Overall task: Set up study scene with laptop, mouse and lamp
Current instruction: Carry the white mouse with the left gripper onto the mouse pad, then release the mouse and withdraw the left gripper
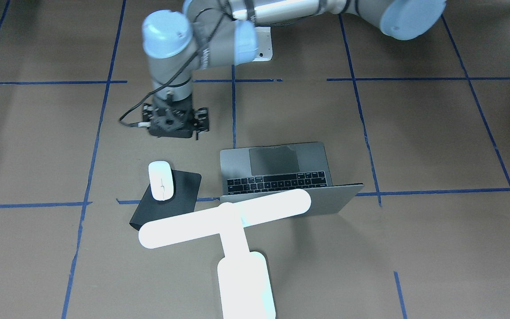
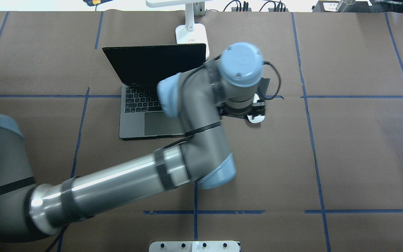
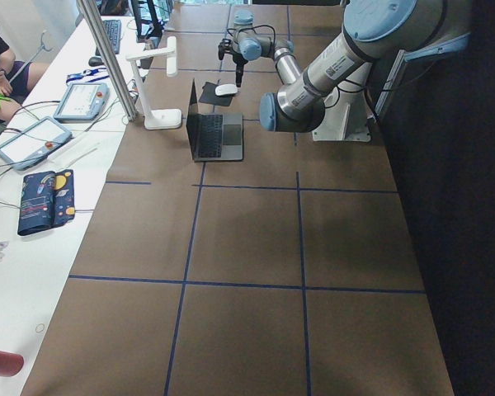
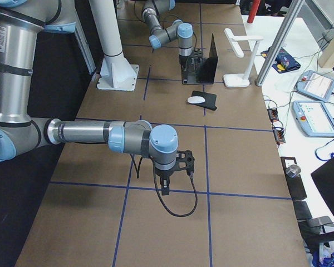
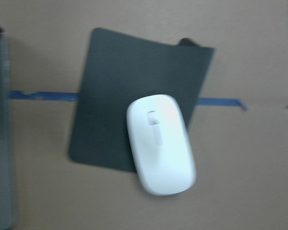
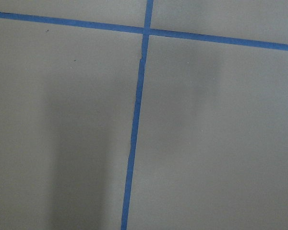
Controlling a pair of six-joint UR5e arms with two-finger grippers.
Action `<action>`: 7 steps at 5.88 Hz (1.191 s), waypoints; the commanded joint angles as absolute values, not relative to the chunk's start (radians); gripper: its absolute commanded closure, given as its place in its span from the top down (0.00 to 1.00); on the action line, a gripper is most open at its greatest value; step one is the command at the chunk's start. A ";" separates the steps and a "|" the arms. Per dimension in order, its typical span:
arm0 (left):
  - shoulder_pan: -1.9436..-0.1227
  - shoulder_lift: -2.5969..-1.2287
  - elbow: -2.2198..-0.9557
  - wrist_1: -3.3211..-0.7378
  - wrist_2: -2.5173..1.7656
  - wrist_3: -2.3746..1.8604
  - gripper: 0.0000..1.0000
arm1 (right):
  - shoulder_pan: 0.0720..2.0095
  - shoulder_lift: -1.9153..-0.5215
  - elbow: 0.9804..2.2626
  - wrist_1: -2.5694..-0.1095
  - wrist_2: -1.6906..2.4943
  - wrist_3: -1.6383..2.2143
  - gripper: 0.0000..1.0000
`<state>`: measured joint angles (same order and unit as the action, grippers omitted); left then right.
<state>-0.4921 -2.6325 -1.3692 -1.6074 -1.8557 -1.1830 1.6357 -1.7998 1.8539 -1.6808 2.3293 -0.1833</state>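
Your mouse [image 1: 161,180] lies on the black pad's [image 1: 186,192] edge, just beside the open laptop [image 1: 277,170]. From the front, the lamp's [image 1: 233,221] bar hides part of both. The left gripper [image 1: 175,124] hangs near the mouse, seemingly empty. You cannot tell whether it or the right gripper [image 4: 166,188] is open.

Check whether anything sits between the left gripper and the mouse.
Nothing visible does. The left gripper hangs over bare table just robot-side of the mouse, whose top lies uncovered on the black pad; the laptop sits off to one side.
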 commanded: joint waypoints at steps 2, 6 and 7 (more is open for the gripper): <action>-0.547 -2.195 -1.960 -1.390 -1.868 -0.854 1.00 | 1.634 -1.799 1.853 -1.680 2.333 -0.167 1.00; -0.933 -1.783 -2.088 -1.408 -2.104 -0.294 1.00 | 1.634 -1.799 1.845 -1.681 2.335 -0.172 1.00; -1.050 -1.710 -2.077 -1.410 -2.138 -0.176 1.00 | 1.634 -1.799 1.845 -1.681 2.335 -0.172 1.00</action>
<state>-0.9359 -1.7849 -2.0835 -1.4089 -2.0960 -0.2976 1.6337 -1.7994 1.8462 -1.6809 2.3347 -0.1713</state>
